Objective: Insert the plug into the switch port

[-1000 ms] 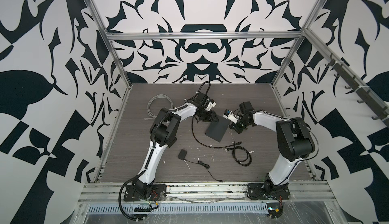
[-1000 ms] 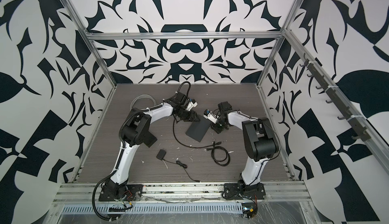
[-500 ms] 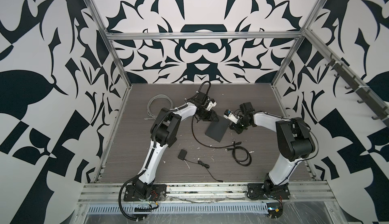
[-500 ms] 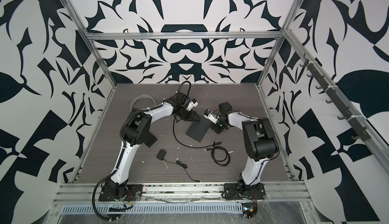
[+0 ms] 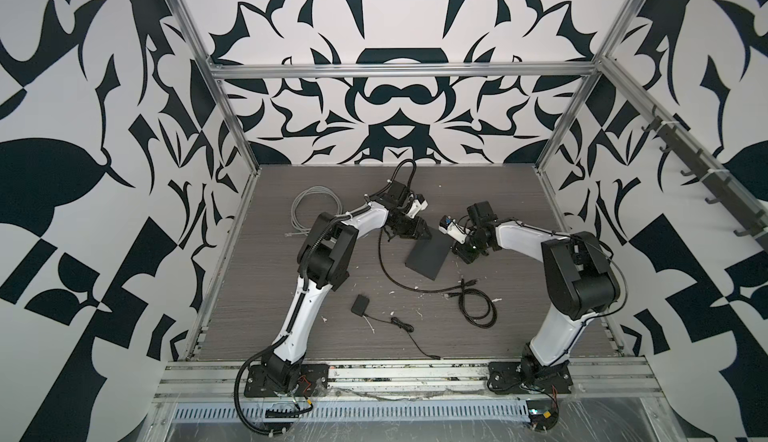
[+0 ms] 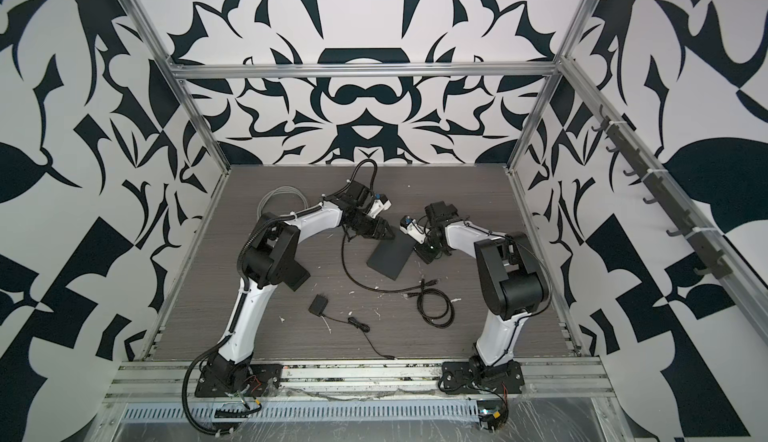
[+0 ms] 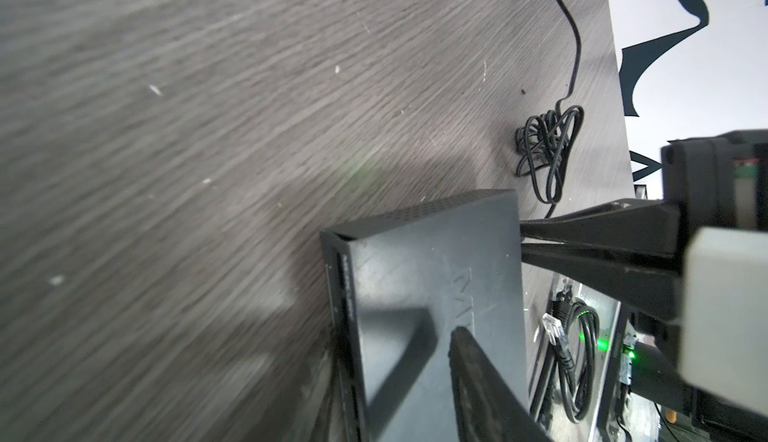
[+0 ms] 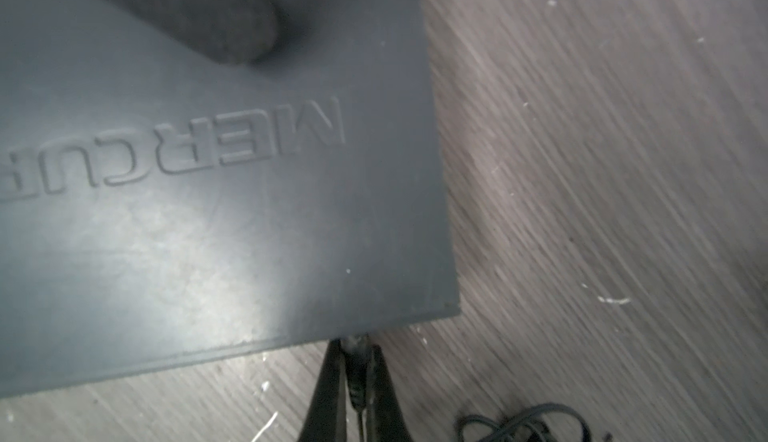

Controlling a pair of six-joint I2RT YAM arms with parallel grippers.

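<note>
Raised lettering on the top face of the switch [image 8: 208, 232]: MERCU, with the rest of the word cut off by the edge of the right wrist view. It stands just beyond the tips of the right gripper [image 8: 353, 350] and reads upside down from that claw. In the left wrist view only the opening M is legible. Small print along the switch's front edge is too blurred to read.
</note>
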